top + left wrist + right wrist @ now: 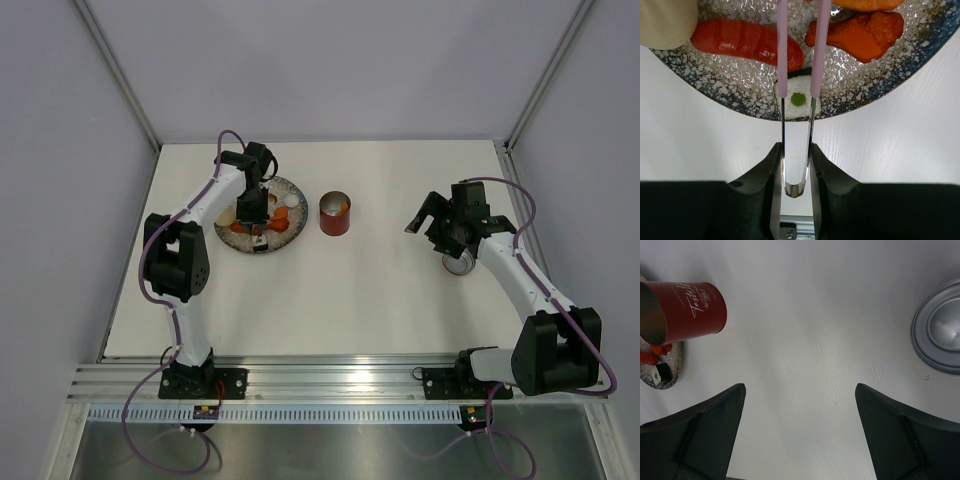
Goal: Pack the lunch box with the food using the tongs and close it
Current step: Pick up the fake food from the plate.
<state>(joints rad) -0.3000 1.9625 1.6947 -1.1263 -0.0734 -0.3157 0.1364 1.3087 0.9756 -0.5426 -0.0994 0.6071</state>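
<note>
While the left gripper [796, 150] pinches the tongs [782, 60] just above their joined bend, the slim pink arms run straight ahead of the fingers. They pass over either side of a white piece [798, 111] with a green centre, at the speckled plate [730, 85] rim. An off-centre squeeze could, I judge, squirt this smooth, rounded food onto the table, since the thin arms look springy. The right gripper [800, 387] hangs spread wide, holding nothing. Ahead-left of it stands the red metal lunch box [690, 312], and ahead-right lies the lid [940, 335], silver side up.
</note>
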